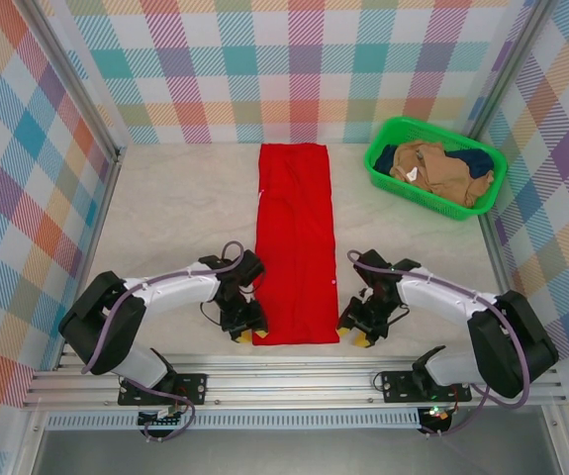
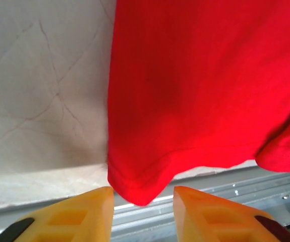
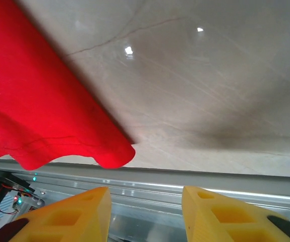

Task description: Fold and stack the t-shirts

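The red t-shirt (image 1: 294, 242) lies flat as a long narrow strip running from the back of the table to its front edge. My left gripper (image 1: 247, 334) sits at its near left corner, my right gripper (image 1: 353, 334) at its near right corner. In the left wrist view the shirt's hemmed corner (image 2: 134, 189) points down just ahead of the gap between my open yellow fingers (image 2: 84, 217), untouched. In the right wrist view the other corner (image 3: 112, 154) lies ahead and left of the open gripper (image 3: 146, 201). A tan t-shirt (image 1: 432, 170) and a dark navy t-shirt (image 1: 475, 161) are bunched in the basket.
The green plastic basket (image 1: 378, 173) stands at the back right near the plaid wall. A metal rail (image 1: 294, 381) runs along the table's near edge just behind both grippers. Bare pale tabletop (image 1: 185, 198) lies left and right of the red strip.
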Robot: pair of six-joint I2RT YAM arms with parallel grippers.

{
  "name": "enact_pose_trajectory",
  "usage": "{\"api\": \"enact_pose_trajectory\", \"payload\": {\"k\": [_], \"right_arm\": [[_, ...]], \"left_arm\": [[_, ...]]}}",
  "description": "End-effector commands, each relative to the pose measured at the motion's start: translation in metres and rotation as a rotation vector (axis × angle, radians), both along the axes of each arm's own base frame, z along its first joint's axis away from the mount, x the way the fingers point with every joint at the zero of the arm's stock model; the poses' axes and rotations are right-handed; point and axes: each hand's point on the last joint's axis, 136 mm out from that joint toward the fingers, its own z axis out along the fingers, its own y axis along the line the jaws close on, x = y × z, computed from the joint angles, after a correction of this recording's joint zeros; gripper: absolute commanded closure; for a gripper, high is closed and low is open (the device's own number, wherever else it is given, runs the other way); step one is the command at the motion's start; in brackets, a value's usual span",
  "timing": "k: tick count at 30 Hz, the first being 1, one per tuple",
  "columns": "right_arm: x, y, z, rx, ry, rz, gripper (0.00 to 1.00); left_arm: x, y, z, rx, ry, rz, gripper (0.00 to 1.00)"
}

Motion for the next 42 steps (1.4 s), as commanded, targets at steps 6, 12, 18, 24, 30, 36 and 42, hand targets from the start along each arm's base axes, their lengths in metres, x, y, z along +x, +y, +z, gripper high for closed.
{"api": "enact_pose_trajectory", "payload": {"k": [6, 12, 18, 24, 30, 36, 42], "right_arm": [[-0.001, 0.014, -0.007, 0.019, 0.031, -0.039, 0.59], [0.008, 0.027, -0.01, 0.032, 0.023, -0.02, 0.6], [0.01, 0.034, -0.018, 0.019, 0.025, 0.003, 0.63], [0.018, 0.041, -0.023, 0.015, 0.011, 0.017, 0.74], [0.029, 0.046, -0.019, 0.023, -0.044, 0.016, 0.92], [0.025, 0.042, -0.002, 0.031, -0.073, 0.04, 1.0], [0.027, 0.043, 0.026, 0.056, -0.102, 0.069, 1.0]], "left_arm": [[-0.011, 0.008, -0.015, 0.048, 0.003, -0.011, 0.73], [-0.012, 0.01, -0.02, 0.053, -0.004, -0.011, 0.73], [-0.007, 0.003, -0.031, 0.053, -0.013, 0.011, 0.78], [0.006, -0.007, -0.028, 0.035, -0.051, 0.035, 0.85], [0.015, -0.011, -0.025, 0.023, -0.098, 0.067, 0.95], [0.012, -0.015, -0.007, -0.016, -0.126, 0.056, 1.0], [0.032, -0.022, 0.036, -0.068, -0.223, 0.077, 1.0]]}}
